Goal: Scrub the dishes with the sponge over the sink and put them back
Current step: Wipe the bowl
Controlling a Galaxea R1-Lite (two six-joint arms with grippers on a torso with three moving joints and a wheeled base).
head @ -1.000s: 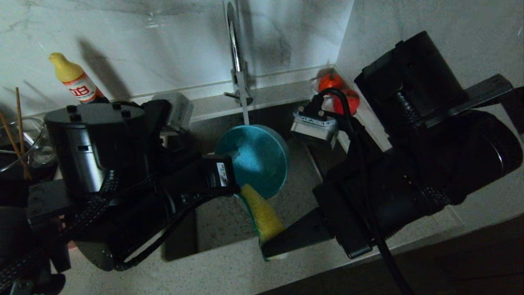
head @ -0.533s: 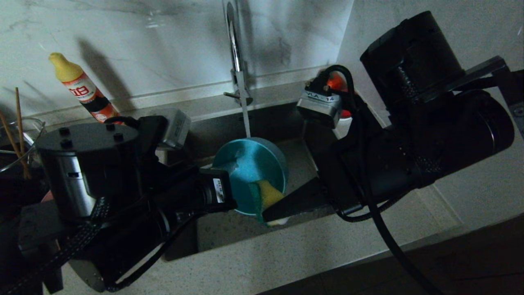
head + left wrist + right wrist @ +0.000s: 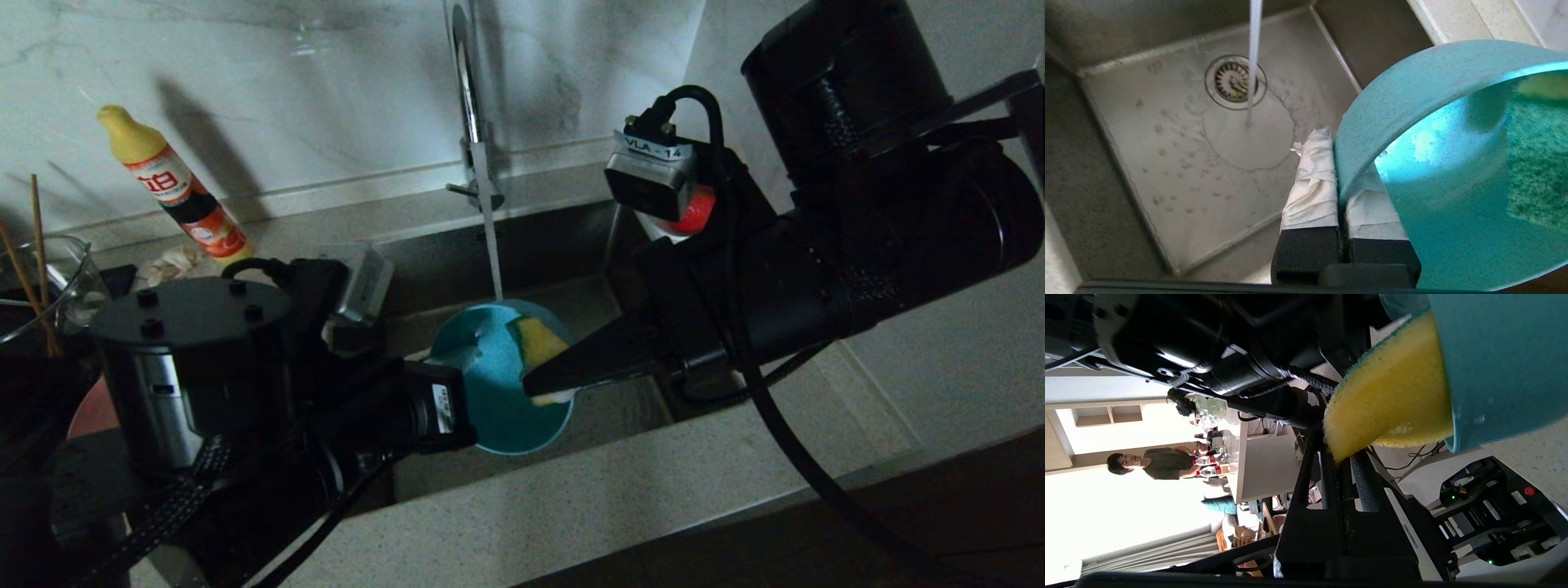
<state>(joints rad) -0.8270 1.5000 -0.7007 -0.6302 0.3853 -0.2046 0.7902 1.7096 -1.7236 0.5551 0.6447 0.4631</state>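
My left gripper (image 3: 1341, 163) is shut on the rim of the teal bowl (image 3: 490, 392), which it holds on edge over the sink (image 3: 1167, 143), its hollow facing my head camera. My right gripper (image 3: 543, 388) is shut on the yellow sponge (image 3: 537, 343), whose green face (image 3: 1539, 163) is pressed against the bowl's inside. In the right wrist view the sponge (image 3: 1392, 404) bends against the bowl (image 3: 1506, 355). Water from the tap (image 3: 469, 106) runs down just behind the bowl's upper rim. A pink plate edge (image 3: 86, 412) peeks out behind my left arm.
A yellow-capped detergent bottle (image 3: 167, 184) and a beige cloth wad (image 3: 167, 263) sit on the counter behind the sink's left side. A glass pot with chopsticks (image 3: 41, 286) stands far left. Red fruit (image 3: 694, 214) lies at the sink's right corner. The drain (image 3: 1233, 81) is uncovered.
The bowl has sunk lower over the sink. The sponge, first below the bowl's lower rim, has slid up across its inside face as my right arm rose.
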